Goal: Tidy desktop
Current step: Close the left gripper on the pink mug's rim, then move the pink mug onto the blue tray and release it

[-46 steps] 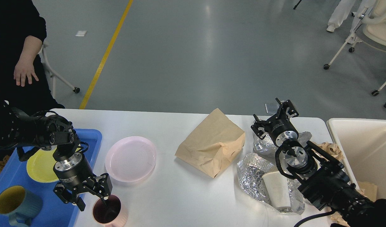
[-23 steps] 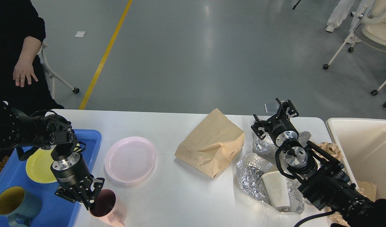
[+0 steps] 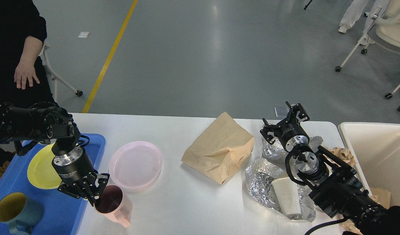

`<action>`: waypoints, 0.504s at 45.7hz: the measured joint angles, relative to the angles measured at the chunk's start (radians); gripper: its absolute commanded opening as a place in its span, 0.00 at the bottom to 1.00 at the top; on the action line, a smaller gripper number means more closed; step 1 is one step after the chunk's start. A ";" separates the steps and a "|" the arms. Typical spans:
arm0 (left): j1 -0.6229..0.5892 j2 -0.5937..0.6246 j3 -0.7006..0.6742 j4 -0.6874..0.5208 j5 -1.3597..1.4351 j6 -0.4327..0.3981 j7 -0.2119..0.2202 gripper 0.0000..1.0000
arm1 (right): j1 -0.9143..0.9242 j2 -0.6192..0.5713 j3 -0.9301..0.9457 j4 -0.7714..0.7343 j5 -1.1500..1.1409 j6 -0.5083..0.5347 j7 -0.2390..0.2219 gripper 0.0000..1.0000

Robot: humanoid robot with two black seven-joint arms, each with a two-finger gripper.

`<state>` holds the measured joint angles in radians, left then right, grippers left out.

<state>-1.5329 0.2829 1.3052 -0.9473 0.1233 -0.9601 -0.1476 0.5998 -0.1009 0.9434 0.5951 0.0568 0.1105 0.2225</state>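
The white desktop (image 3: 187, 202) carries a pink mug (image 3: 115, 205) near its front left. My left gripper (image 3: 95, 195) is shut on the mug's left rim, one finger inside the cup, and the mug hangs tilted with its handle pointing down and right. A pink plate (image 3: 135, 164) lies just behind it. A brown paper bag (image 3: 219, 148) lies in the middle. Crumpled foil (image 3: 260, 182) with a white paper cup (image 3: 286, 195) lies at the right. My right gripper (image 3: 282, 120) is open and empty over more foil at the back right.
A blue tray (image 3: 66, 215) at the left edge holds a yellow plate (image 3: 40, 166) and a blue-green mug (image 3: 10, 212). A cream bin (image 3: 379, 153) stands off the right end, with brown paper beside it. A person (image 3: 23, 71) stands at the far left.
My left gripper closed on the pink mug's rim, then moved it slightly back and right, tilting it. The right arm has not moved.
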 measured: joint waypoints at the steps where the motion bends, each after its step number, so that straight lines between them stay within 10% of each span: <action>1: -0.010 0.006 0.001 -0.009 0.000 0.000 0.002 0.00 | 0.000 0.000 0.000 0.000 0.000 0.000 0.000 1.00; 23: -0.125 0.324 0.008 -0.111 0.010 0.000 0.133 0.00 | 0.000 0.000 0.000 0.000 0.000 0.000 0.000 1.00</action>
<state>-1.6578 0.6072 1.3130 -1.0583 0.1333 -0.9599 -0.0146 0.5998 -0.1012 0.9434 0.5952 0.0568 0.1104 0.2225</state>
